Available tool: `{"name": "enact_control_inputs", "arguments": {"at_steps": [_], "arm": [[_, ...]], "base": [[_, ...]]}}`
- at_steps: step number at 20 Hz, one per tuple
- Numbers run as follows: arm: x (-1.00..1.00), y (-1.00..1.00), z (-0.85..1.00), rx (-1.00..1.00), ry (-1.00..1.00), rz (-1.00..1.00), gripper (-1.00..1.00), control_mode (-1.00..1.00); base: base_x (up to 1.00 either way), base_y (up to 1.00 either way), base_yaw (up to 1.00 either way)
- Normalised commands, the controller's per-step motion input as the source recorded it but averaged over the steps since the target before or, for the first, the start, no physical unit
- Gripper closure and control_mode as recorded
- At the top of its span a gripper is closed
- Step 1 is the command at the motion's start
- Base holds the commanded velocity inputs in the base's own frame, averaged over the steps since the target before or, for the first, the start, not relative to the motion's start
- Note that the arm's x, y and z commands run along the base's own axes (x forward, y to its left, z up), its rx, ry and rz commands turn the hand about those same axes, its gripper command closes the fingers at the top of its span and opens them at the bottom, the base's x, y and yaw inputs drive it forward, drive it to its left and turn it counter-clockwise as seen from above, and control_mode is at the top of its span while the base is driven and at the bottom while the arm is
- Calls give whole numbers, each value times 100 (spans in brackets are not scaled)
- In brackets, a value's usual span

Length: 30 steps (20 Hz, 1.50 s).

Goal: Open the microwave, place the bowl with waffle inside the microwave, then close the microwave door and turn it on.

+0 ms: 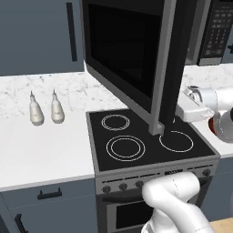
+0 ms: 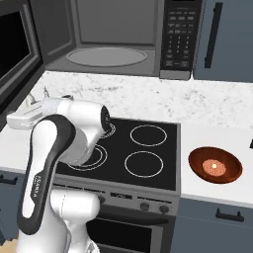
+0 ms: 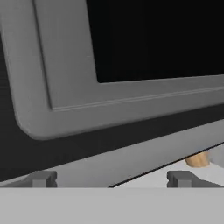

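The microwave [image 2: 113, 29] hangs above the stove with its cavity showing and its keypad strip [image 2: 178, 37] on the right. The microwave door [image 1: 123, 50] stands swung out to the left, grey edge toward the stove. On the right counter rests the reddish-brown bowl [image 2: 215, 164] with the waffle [image 2: 213, 167] in it. My gripper [image 3: 111, 178] is open with nothing between its fingertips, close up against the door's grey inner frame [image 3: 70, 87] and dark glass. The white hand [image 1: 193, 108] reaches in behind the door's lower free edge.
Below the microwave lies a black stove [image 2: 143, 148] with knobs along its front. Two white bottles [image 1: 45, 110] stand on the marble counter [image 1: 41, 150] to its left. Grey cabinets line the wall, and a small tan thing [image 3: 197, 159] shows beneath the door.
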Motion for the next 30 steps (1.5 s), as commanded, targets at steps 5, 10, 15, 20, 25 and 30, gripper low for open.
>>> {"name": "enact_control_inputs", "arguments": {"at_steps": [5,10,15,20,25,30], "arm": [[0,49,0,0,0,22,-100,-100],[-5,62,0,0,0,15,-100,-100],[-29,33,0,0,0,8,-100,-100],[0,-24,0,0,11,-14,-100,-100],[50,-99,-12,-7,33,-50,-100,-100],[89,-96,-50,-10,17,-39,-100,-100]], "base": [[0,0,0],[0,0,0],[0,0,0],[0,0,0],[0,0,0],[0,0,0]]}}
